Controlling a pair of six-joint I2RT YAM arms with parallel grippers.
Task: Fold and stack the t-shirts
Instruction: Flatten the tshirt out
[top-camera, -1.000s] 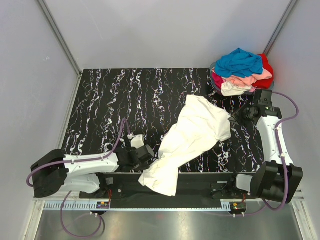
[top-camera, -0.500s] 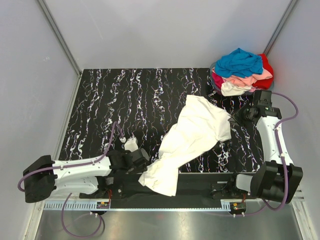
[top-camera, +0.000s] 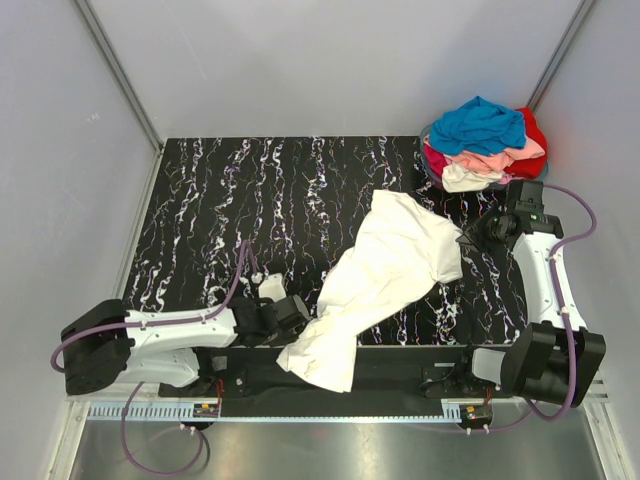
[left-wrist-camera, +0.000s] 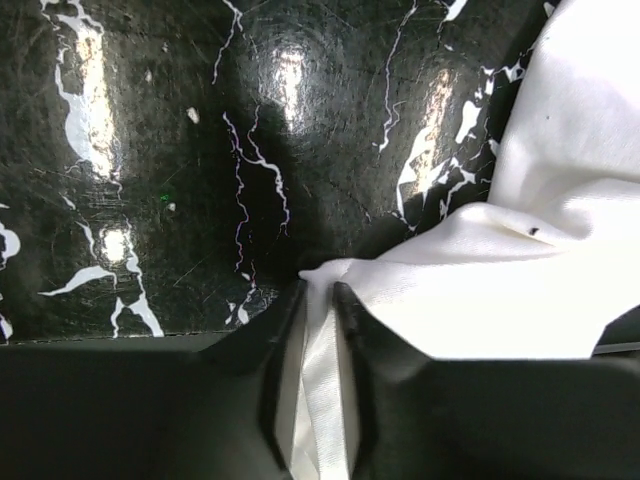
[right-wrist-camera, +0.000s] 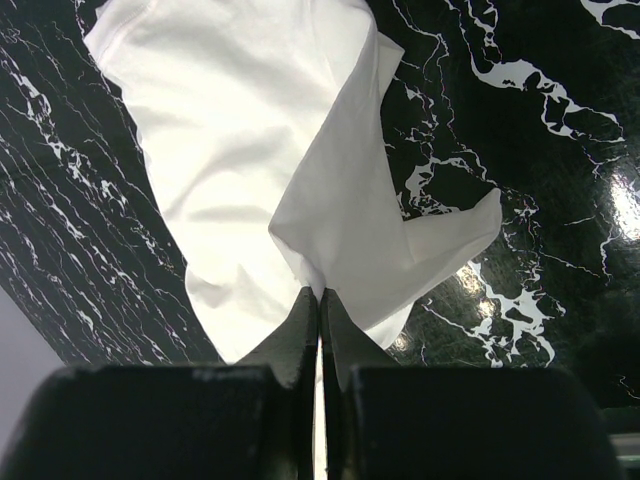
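A cream-white t-shirt lies crumpled in a diagonal across the black marble table, its lower end drooping over the near edge. My left gripper is at that lower left end; in the left wrist view its jaws are shut on a bunched fold of the white t-shirt. My right gripper is at the upper right end, and in the right wrist view it is shut on the cloth. The other t-shirts sit in a heap, blue, pink, red and cream.
The heap sits at the back right corner, just behind my right arm. Grey walls close in the table on the left, back and right. A black rail runs along the near edge under the hanging cloth.
My left arm drew back toward the near left, away from the shirt's end, then came forward again onto it. The shirt and the right arm have barely moved.
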